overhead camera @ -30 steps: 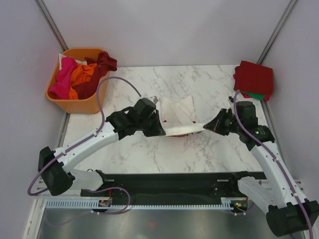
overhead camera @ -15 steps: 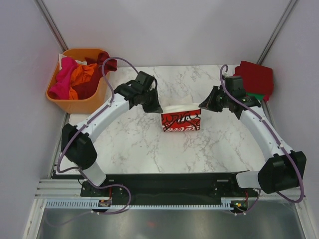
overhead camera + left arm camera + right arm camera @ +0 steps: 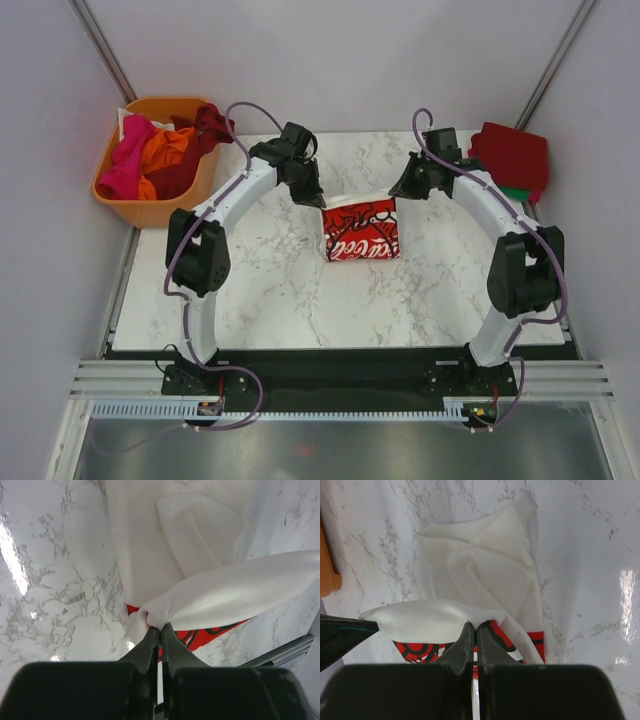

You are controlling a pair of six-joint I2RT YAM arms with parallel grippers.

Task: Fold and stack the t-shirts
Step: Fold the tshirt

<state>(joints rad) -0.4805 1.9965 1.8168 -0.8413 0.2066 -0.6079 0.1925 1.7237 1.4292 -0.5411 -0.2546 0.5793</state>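
A cream-white t-shirt with red Coca-Cola print hangs at the table's middle, its red print facing the top camera. My left gripper is shut on its upper left corner, and my right gripper is shut on the upper right corner. Both wrist views show the white cloth lying on the marble beyond the pinched edge. Folded red and green t-shirts are stacked at the far right. More t-shirts, pink, orange and dark red, fill the basket.
An orange plastic basket stands at the table's far left corner, its edge showing in the right wrist view. White marble tabletop lies in front of the shirt. Grey walls close the back and sides.
Both arms have reached toward the back of the table, carrying the shirt's near edge up and over. The red print now faces up where only white cloth showed before.
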